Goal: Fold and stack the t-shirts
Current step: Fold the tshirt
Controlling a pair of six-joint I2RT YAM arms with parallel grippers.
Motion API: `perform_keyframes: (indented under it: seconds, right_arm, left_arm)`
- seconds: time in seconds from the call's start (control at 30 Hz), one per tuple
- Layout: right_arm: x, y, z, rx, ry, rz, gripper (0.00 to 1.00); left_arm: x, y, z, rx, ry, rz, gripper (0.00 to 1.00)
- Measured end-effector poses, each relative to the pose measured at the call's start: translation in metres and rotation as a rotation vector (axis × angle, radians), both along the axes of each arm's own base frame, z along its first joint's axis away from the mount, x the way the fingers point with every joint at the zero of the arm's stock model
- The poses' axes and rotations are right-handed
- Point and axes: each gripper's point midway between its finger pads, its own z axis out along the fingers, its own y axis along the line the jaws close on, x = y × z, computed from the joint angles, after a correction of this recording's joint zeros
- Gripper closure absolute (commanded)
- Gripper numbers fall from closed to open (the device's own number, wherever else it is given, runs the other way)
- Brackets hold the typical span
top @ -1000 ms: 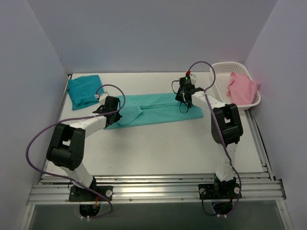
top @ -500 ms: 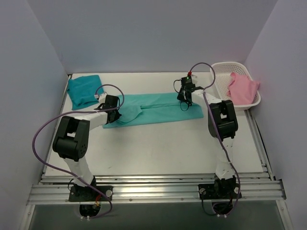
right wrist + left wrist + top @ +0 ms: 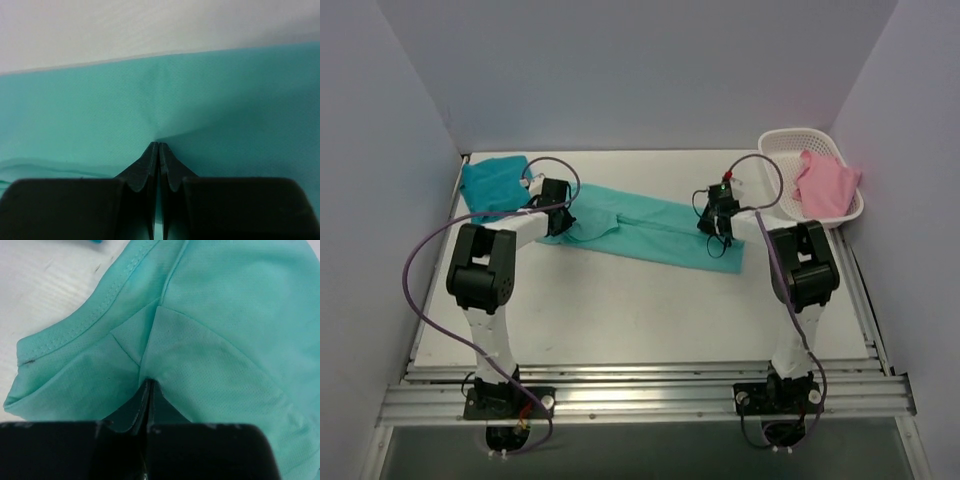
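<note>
Swung round since a second ago, the mint t-shirt [image 3: 650, 235] now lies as a slanted strip across the counter [image 3: 640, 320]. Nearer, the right tool [image 3: 158, 149] is pinched tight on the cloth's right end. Farther off, the left tool [image 3: 148, 389] is clamped on a fold, just beside the folded teal t-shirt [image 3: 492, 185]. This looks like repositioning before a fold. The next move calls for carrying one end evenly over the other.

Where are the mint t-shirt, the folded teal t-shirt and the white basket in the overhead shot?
mint t-shirt [image 3: 655, 232], top external view, middle of the spread-out cloth.
folded teal t-shirt [image 3: 492, 186], top external view, centre of the folded square.
white basket [image 3: 800, 132], top external view, far rim.
</note>
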Motion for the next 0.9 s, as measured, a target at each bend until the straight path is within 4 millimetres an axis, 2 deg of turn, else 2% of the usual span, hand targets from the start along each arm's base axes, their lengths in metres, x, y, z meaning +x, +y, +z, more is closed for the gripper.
perform_keyframes:
  seconds: [0.17,0.37,0.47,0.63,0.73,0.9]
  right_arm:
    - [-0.049,0.012,0.0,0.004,0.037,0.043,1.0]
    - [-0.124,0.06,0.0,0.026,0.084,0.178,1.0]
    - [-0.157,0.084,-0.001,0.04,0.097,0.241,1.0]
    - [-0.198,0.136,0.006,0.062,0.091,0.352,1.0]
    - [-0.217,0.172,0.014,0.072,0.078,0.425,1.0]
    - [-0.228,0.237,0.024,0.084,0.038,0.524,1.0]
  left_arm:
    - [0.035,-0.011,0.001,0.005,0.019,-0.049,0.98]
    - [0.095,-0.037,0.004,-0.016,0.013,-0.136,0.98]
    - [0.116,-0.053,0.005,-0.047,0.006,-0.186,0.98]
    - [0.152,-0.088,0.01,-0.101,-0.042,-0.306,0.92]
    - [0.162,-0.121,0.011,-0.155,-0.084,-0.411,0.87]
    - [0.152,-0.174,0.013,-0.266,-0.119,-0.573,0.85]
